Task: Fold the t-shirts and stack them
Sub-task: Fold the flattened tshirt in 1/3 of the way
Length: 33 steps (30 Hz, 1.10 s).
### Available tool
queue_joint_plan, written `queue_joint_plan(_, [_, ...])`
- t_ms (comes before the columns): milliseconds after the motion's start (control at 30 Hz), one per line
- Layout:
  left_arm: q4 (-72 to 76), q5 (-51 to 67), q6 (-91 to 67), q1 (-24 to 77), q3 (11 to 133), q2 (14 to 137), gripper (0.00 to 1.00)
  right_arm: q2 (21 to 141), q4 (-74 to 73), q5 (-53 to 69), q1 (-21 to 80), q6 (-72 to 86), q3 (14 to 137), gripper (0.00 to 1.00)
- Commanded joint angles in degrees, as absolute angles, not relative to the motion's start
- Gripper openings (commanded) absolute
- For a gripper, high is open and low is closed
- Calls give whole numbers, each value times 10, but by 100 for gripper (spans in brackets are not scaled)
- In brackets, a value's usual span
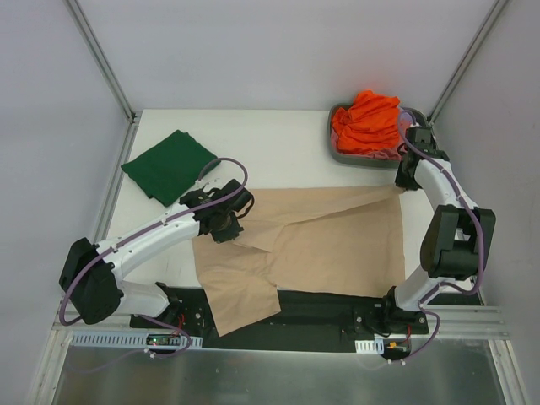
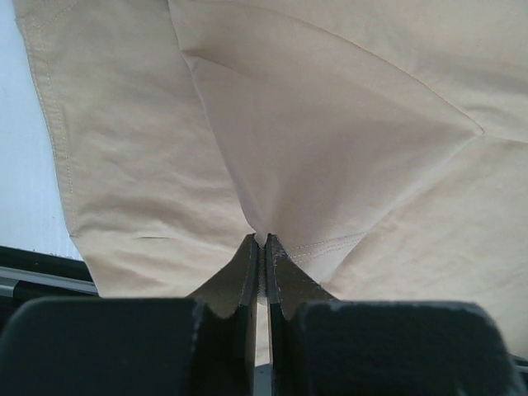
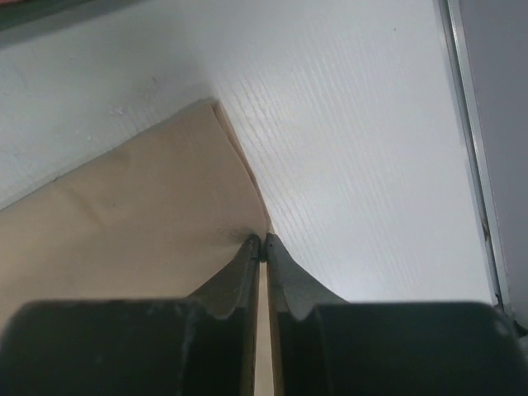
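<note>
A large beige t-shirt [image 1: 337, 245] lies spread across the middle of the table, its lower left part hanging over the near edge. My left gripper [image 1: 224, 221] is shut on a raised fold of it [image 2: 330, 124], the cloth pinched at the tips of the gripper [image 2: 262, 239]. My right gripper [image 1: 406, 180] sits at the shirt's far right corner [image 3: 140, 214]; its jaws [image 3: 262, 239] are closed on the cloth's edge. A dark green t-shirt [image 1: 169, 164] lies folded at the far left. An orange t-shirt [image 1: 367, 122] is heaped in the tub.
The grey tub [image 1: 334, 133] stands at the far right corner, just behind the right gripper, with a bit of pink cloth [image 1: 388, 154] at its front. Bare white table [image 3: 355, 165] lies right of the shirt's corner. Metal frame posts border the table.
</note>
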State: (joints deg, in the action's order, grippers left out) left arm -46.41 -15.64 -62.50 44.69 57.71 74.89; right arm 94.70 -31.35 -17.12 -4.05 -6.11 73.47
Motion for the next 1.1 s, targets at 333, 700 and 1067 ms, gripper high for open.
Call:
queue_joint_plan(333, [-477,-187,-626,449,588,737,0,972,-347,-220,-44,-21,698,49])
queue_joint_plan(700, [-475,-174,-650,450,596,736,0,878,-353,-118,-1,-13,665,72])
queue_joint_plan(1067, [-474,-202,-650,435,626,778,0,739,-153,147,343,-26,507,68])
